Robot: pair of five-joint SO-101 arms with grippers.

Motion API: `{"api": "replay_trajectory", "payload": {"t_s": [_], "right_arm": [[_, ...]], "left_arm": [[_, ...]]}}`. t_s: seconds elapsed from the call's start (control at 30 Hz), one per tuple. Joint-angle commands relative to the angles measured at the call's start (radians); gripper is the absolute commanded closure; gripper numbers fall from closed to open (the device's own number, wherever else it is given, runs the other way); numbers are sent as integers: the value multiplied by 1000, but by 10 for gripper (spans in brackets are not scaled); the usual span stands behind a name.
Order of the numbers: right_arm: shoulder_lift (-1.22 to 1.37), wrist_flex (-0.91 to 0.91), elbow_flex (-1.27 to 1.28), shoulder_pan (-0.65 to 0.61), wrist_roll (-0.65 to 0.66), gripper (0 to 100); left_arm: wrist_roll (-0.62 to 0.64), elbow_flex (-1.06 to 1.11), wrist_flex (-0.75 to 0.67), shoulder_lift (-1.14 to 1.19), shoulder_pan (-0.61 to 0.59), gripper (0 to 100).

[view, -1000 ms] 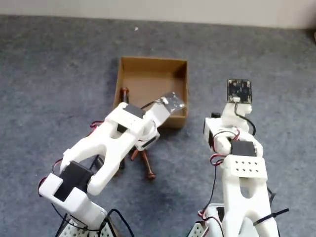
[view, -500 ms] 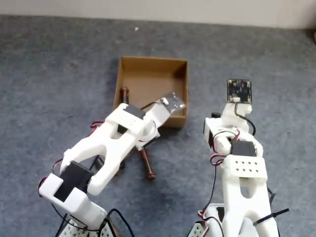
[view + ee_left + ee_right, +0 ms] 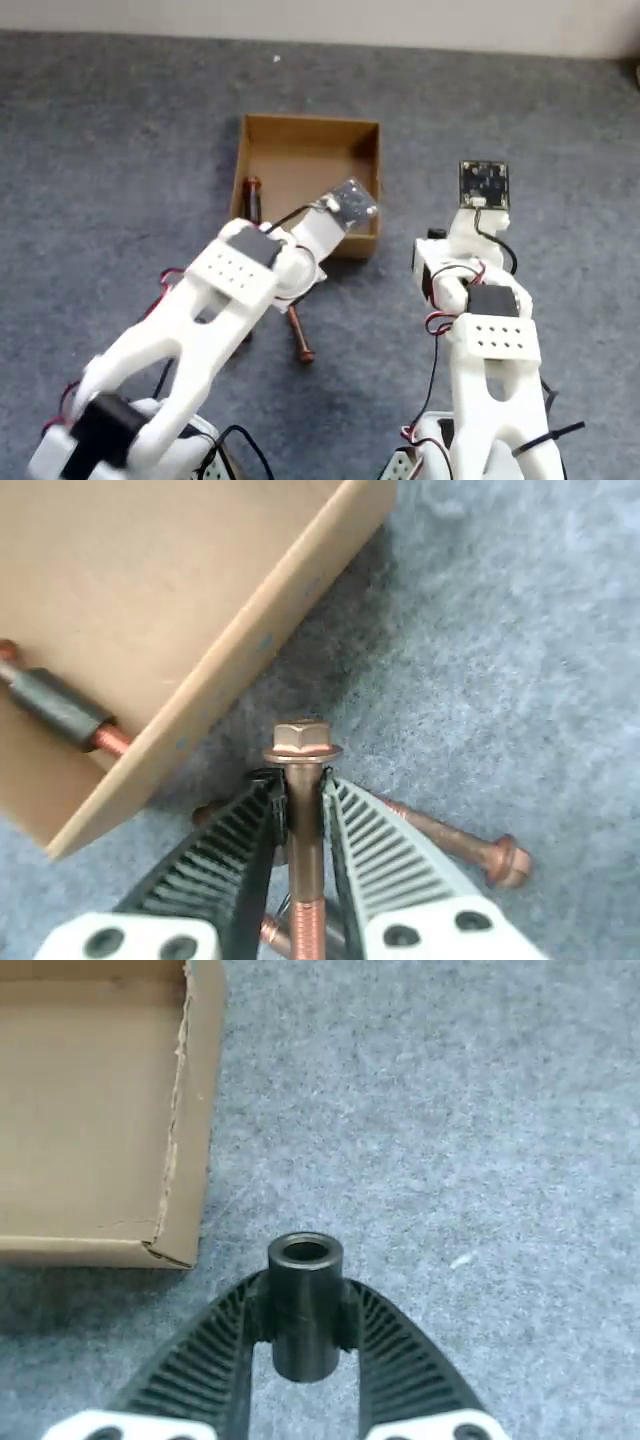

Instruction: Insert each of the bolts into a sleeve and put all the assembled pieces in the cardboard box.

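My left gripper (image 3: 303,785) is shut on a copper bolt (image 3: 303,755), held with its hex head pointing away from the wrist, just outside the near wall of the cardboard box (image 3: 150,600). One bolt with a black sleeve on it (image 3: 55,710) lies inside the box (image 3: 310,175), against its left wall (image 3: 252,198). My right gripper (image 3: 303,1295) is shut on a black sleeve (image 3: 305,1305), bore end outward, over the carpet right of the box (image 3: 90,1110). A loose bolt (image 3: 297,335) lies on the carpet in front of the box.
Grey carpet covers the whole work area. In the left wrist view the loose bolt (image 3: 450,835) lies beneath the gripper, and another copper end (image 3: 205,813) peeks out behind the left finger. The right arm (image 3: 490,340) stands right of the box.
The left arm has risen from the carpet, taking one of the two crossed bolts with it; one bolt stays on the carpet. The right arm has not moved.
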Motion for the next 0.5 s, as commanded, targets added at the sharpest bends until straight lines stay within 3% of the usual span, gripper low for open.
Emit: {"api": "replay_trajectory", "payload": {"t_s": [0.0, 0.2, 0.37, 0.47], "right_arm": [[-47, 58, -15, 5, 14, 993], [-255, 99, 1, -21, 14, 993], [-499, 110, 120, -128, 15, 993], [-595, 110, 170, -206, 58, 993]], "left_arm": [[14, 35, 6, -211, -1, 995], [15, 130, 5, -496, -1, 995], [21, 180, -18, -696, -1, 995], [104, 222, -77, -802, -1, 995]]}}
